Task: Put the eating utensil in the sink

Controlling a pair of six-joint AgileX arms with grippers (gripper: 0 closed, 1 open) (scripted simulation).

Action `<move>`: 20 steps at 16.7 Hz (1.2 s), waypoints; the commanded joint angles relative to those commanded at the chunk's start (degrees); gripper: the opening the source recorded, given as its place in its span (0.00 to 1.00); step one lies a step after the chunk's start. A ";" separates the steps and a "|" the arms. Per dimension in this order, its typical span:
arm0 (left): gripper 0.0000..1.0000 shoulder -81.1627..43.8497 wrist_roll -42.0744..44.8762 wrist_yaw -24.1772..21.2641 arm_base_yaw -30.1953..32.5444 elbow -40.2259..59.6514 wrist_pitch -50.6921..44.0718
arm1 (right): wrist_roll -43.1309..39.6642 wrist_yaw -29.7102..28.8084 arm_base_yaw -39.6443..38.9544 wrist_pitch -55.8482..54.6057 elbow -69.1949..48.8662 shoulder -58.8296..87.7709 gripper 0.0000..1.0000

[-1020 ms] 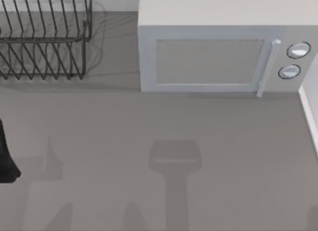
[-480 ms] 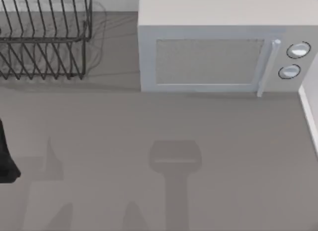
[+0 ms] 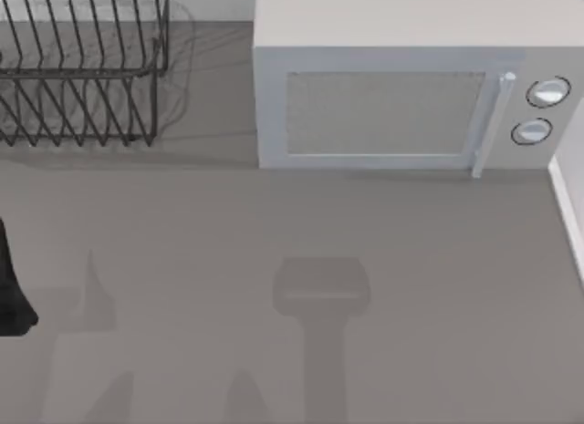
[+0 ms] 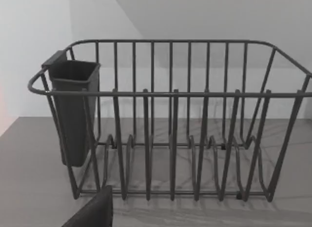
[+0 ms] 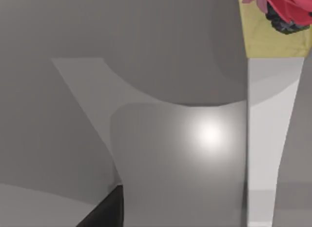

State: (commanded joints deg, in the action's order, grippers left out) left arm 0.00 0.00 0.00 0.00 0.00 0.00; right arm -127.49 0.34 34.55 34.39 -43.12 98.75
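Note:
The eating utensil and the sink are out of view. My left arm [image 3: 11,287] is a dark shape at the table's left edge in the top view. A dark piece of my left gripper [image 4: 92,212] faces the wire dish rack [image 4: 170,139] from a short distance. A dark piece of my right gripper [image 5: 105,210] is close over a smooth grey curved surface [image 5: 185,139] with a bright glint; I cannot tell what that surface is.
The wire dish rack [image 3: 82,68] stands at the back left, with a dark cup [image 4: 73,110] hung on one end. A white microwave [image 3: 392,96] fills the back right. A white edge [image 3: 566,205] runs along the right side. A yellow box [image 5: 273,27] is near the right gripper.

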 joint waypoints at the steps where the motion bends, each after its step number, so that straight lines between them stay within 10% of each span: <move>1: 1.00 0.00 0.00 0.00 0.00 0.00 0.00 | 0.00 0.00 0.00 0.00 0.00 0.00 0.92; 13: 1.00 0.00 0.00 0.00 0.00 0.00 0.00 | 0.00 0.00 0.00 0.00 0.00 0.00 0.02; 20: 1.00 0.00 0.00 0.00 0.00 0.00 0.00 | 0.00 0.00 0.00 0.00 0.00 0.00 0.00</move>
State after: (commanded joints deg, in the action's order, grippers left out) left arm 0.00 0.00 0.00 0.00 0.00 0.00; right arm -127.49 0.34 34.55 34.39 -43.12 98.75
